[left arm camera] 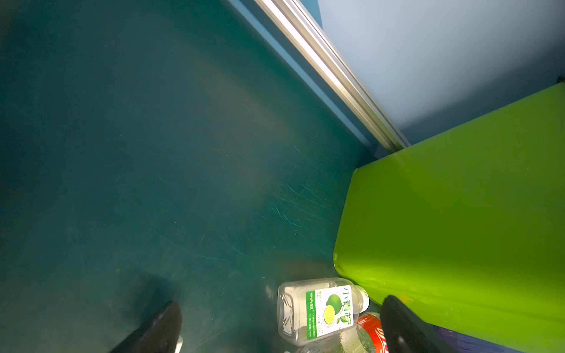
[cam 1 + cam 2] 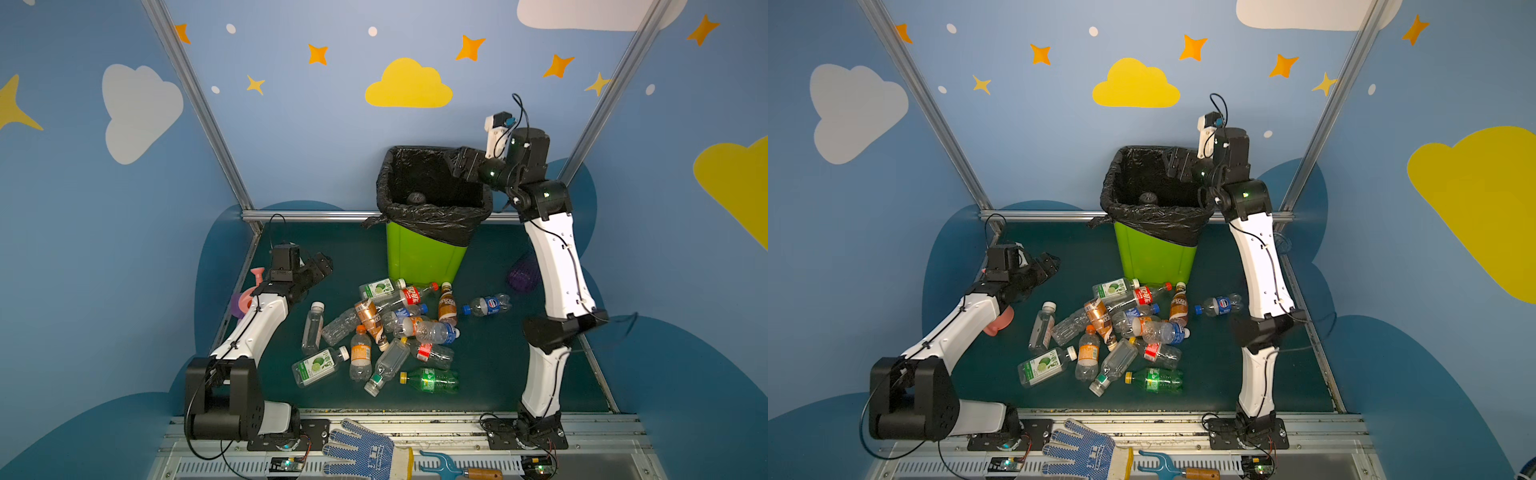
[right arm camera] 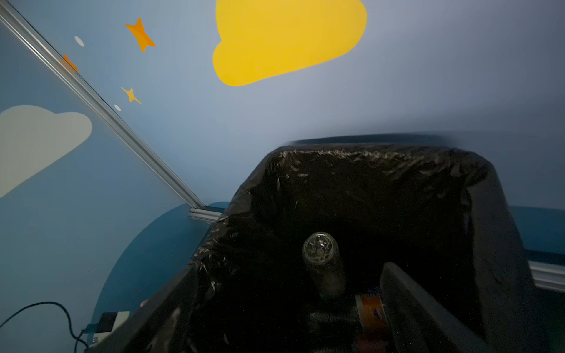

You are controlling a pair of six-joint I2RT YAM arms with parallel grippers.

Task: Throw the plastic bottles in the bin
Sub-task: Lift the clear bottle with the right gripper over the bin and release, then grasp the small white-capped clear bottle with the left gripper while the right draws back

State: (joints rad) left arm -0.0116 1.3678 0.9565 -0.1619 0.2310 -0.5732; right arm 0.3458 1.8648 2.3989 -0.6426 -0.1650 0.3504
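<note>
Several plastic bottles (image 2: 395,328) (image 2: 1121,328) lie heaped on the green floor in front of the bin (image 2: 419,257) (image 2: 1154,257). My right gripper (image 2: 459,164) (image 2: 1177,162) (image 3: 284,305) hangs open over the bin's right rim (image 3: 367,159). A clear bottle (image 3: 321,262) (image 2: 415,197) is inside the black bag, apart from both fingers. An orange-labelled bottle (image 3: 371,311) lies deeper in. My left gripper (image 2: 322,266) (image 2: 1050,264) (image 1: 281,324) is open and empty, low at the left. A lime-labelled bottle (image 1: 321,308) and a red-labelled one (image 1: 370,333) lie beyond it against the bin wall (image 1: 458,214).
A pink watering can (image 2: 249,291) (image 2: 998,324) sits behind my left arm. A purple ribbed vase (image 2: 523,274) stands by my right arm. A dotted work glove (image 2: 361,449) and a small blue rake (image 2: 449,465) lie on the front rail. Aluminium rails (image 2: 311,215) edge the floor.
</note>
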